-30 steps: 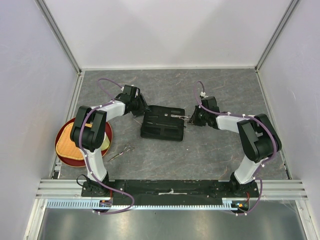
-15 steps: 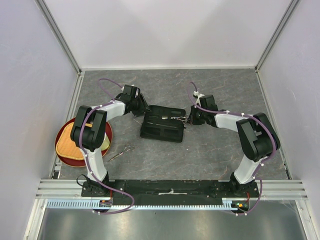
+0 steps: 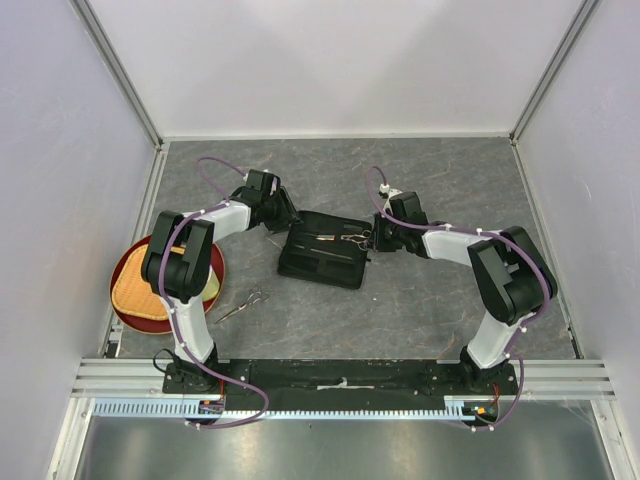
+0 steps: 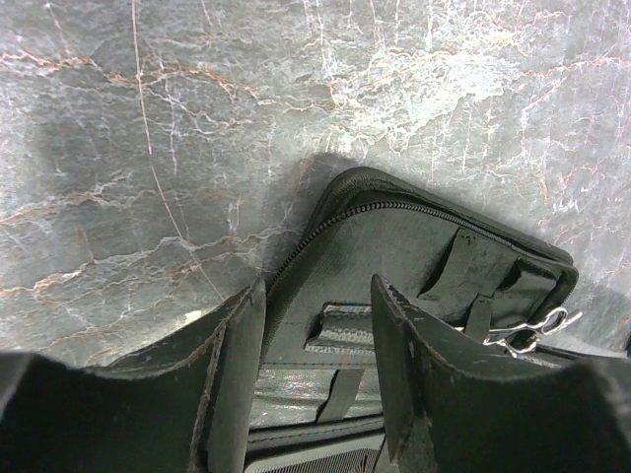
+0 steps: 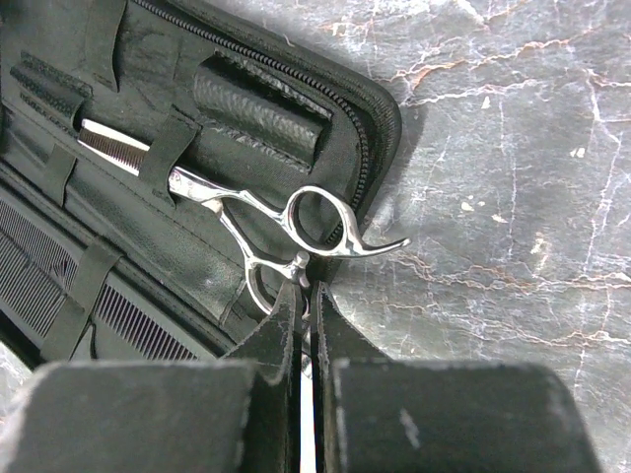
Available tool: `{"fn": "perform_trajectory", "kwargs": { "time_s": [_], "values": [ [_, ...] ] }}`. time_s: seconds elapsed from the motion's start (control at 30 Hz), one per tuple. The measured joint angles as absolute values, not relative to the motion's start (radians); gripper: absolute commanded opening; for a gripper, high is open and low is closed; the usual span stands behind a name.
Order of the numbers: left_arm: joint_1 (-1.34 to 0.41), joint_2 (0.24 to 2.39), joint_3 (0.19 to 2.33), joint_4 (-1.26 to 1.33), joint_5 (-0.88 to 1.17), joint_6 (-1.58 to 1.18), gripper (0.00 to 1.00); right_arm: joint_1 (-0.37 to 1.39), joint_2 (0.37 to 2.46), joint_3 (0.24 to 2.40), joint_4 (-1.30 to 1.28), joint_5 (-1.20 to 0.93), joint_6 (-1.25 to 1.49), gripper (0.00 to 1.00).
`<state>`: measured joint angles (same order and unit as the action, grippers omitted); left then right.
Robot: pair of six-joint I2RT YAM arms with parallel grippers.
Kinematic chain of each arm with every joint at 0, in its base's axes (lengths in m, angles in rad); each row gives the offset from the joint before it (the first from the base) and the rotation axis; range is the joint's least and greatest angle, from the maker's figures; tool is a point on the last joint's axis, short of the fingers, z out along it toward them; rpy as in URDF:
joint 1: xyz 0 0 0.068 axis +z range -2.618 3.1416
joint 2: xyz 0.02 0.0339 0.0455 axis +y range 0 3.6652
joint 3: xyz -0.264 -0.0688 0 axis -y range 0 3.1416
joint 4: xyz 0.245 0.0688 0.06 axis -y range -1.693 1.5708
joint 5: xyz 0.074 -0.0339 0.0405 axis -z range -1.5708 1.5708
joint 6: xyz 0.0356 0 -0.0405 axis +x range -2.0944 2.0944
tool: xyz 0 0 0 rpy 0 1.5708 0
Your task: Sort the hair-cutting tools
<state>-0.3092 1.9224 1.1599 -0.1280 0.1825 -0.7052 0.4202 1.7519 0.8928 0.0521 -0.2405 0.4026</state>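
The right gripper [image 5: 306, 296] is closed tight, its tips pinching the rim of the lower finger ring of the silver scissors [image 5: 286, 212]. The blades are tucked under an elastic strap in the open black case [image 3: 322, 250], while the rings sit at the case's right-hand edge, one hook poking out over the tabletop [image 3: 430, 300]. The left gripper [image 4: 315, 379] stands about half open over the case's far left corner. It has nothing clamped and looks to be bracing the case.

To my eye the step is seating the scissors in their strap. Done well, the push runs straight along the blades' own line, low and slow, so the tips don't snag the elastic or lift the case. A pinch on thin metal can let the tool swivel, so the wrist should hold level. The left arm should bear down until the rings clear the zip edge.

The black combs [image 5: 138, 330] lie in the lower pockets. The other scissors [image 3: 243, 305] lie loose on the tabletop near the left arm, beside a red dish [image 3: 128, 260]. The surface is grey, marble-veined stone, walled on three sides by pale panels in aluminium framing.
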Motion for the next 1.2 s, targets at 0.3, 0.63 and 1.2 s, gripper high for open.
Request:
{"fn": "perform_trajectory", "kwargs": {
  "time_s": [0.3, 0.63, 1.2],
  "values": [
    [-0.308, 1.922, 1.154, -0.120, 0.186, -0.705, 0.54, 0.432, 1.745, 0.861, 0.099, -0.187, 0.487, 0.00],
    [-0.307, 1.922, 1.153, -0.117, 0.187, -0.705, 0.54, 0.456, 1.717, 0.830, 0.127, -0.129, 0.508, 0.00],
    [-0.295, 1.922, 1.130, -0.057, 0.187, -0.706, 0.53, 0.506, 1.710, 0.795, 0.187, -0.073, 0.586, 0.16]
  ]
}}
